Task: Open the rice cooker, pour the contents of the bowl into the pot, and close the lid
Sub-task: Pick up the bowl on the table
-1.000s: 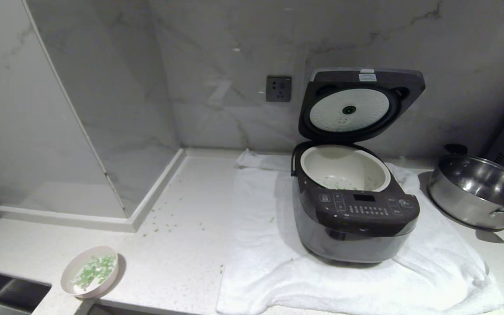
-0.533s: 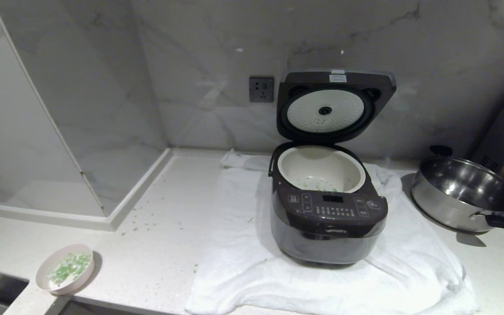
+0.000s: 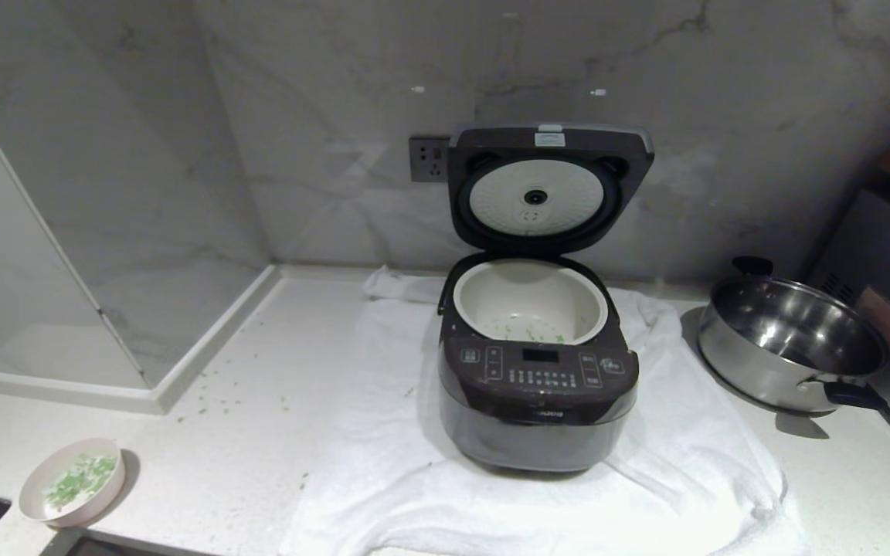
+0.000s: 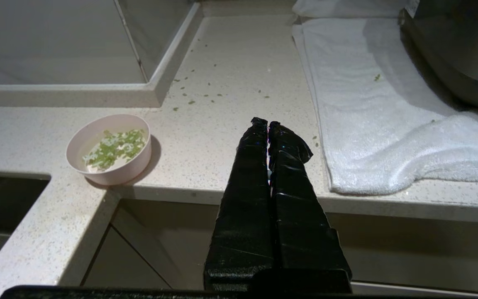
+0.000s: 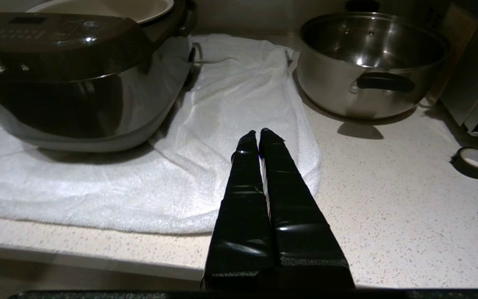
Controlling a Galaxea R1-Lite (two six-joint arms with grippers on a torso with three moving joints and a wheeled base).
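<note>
As the view swings right, rice cooker [image 3: 538, 378] centred, bowl [image 3: 70, 492] unmoved

The rice cooker [image 3: 538, 394] stands on a white towel [image 3: 383, 463], lid [image 3: 549, 189] up; the bowl [image 3: 70, 492] sits well apart.

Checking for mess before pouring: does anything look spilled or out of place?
Yes. Small green bits lie scattered on the counter between the bowl and the white towel, with a few on the towel. Some already sit in the open rice cooker pot.
</note>
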